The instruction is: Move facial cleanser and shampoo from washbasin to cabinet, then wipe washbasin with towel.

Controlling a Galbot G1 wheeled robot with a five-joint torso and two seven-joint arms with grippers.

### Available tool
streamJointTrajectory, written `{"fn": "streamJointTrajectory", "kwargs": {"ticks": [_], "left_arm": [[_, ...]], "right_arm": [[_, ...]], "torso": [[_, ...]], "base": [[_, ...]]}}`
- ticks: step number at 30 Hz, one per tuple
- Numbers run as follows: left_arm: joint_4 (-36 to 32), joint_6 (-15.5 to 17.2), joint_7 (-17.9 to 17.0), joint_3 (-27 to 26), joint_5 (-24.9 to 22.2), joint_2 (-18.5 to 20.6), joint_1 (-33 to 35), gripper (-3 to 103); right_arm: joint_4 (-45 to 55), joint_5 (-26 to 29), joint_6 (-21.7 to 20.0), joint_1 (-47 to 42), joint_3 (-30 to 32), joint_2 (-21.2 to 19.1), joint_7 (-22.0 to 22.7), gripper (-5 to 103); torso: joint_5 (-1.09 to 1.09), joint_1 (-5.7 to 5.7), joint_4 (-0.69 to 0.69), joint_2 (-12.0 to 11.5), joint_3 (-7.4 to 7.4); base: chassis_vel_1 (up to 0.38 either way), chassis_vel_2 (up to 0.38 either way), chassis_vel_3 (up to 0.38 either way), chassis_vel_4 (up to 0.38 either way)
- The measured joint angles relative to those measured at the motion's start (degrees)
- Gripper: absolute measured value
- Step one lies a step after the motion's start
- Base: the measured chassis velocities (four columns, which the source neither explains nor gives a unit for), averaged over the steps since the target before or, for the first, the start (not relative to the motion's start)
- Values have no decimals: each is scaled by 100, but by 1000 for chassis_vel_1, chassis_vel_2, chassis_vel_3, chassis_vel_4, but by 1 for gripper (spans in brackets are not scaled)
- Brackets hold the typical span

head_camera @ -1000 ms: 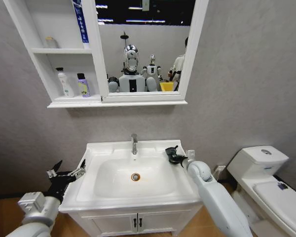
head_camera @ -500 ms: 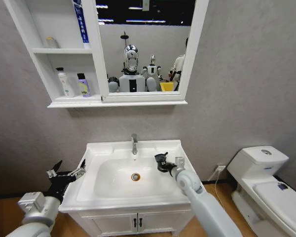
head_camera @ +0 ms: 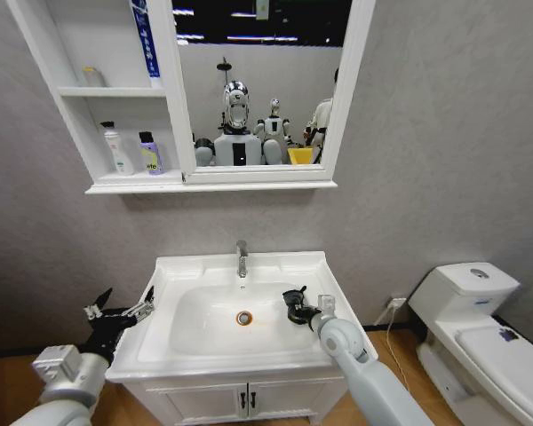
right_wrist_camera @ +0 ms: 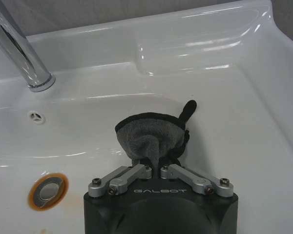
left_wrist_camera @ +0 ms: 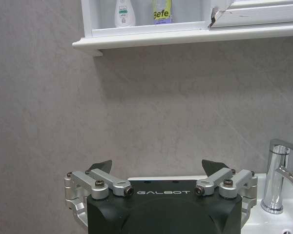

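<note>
The white washbasin [head_camera: 186, 275] stands below the wall cabinet [head_camera: 89, 124]. My right gripper [head_camera: 295, 307] is inside the bowl's right side, shut on the dark grey towel [right_wrist_camera: 150, 135], which presses against the bowl wall. In the right wrist view the gripper [right_wrist_camera: 154, 169] pinches the bunched cloth, with the drain [right_wrist_camera: 48, 191] nearby. My left gripper [head_camera: 117, 312] hangs open at the basin's left edge, holding nothing. A white bottle [head_camera: 115, 149] and a small yellow-green bottle [head_camera: 149, 153] stand on the cabinet's lower shelf; I cannot tell which is the facial cleanser and which the shampoo.
The chrome faucet [head_camera: 242, 258] rises at the basin's rear middle. A white toilet [head_camera: 480, 319] stands to the right. The vanity doors [head_camera: 244, 401] are below the basin. A blue tube [head_camera: 145, 40] and a small jar [head_camera: 91, 76] sit on the upper shelves.
My right gripper carried the towel from the basin's right rear rim down into the bowl, toward the drain, then slightly forward. The left arm has not moved.
</note>
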Motion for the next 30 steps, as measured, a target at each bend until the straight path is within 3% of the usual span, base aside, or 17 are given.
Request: {"fn": "streamJointTrajectory", "kwargs": {"ticks": [30], "left_arm": [[0,0,0,0,0,0,0,100]], "right_arm": [[-764,-538,9,-25,-20,480,-509,3]], "torso": [[-1,0,2,1,0]], "base": [[0,0,0,0]]}}
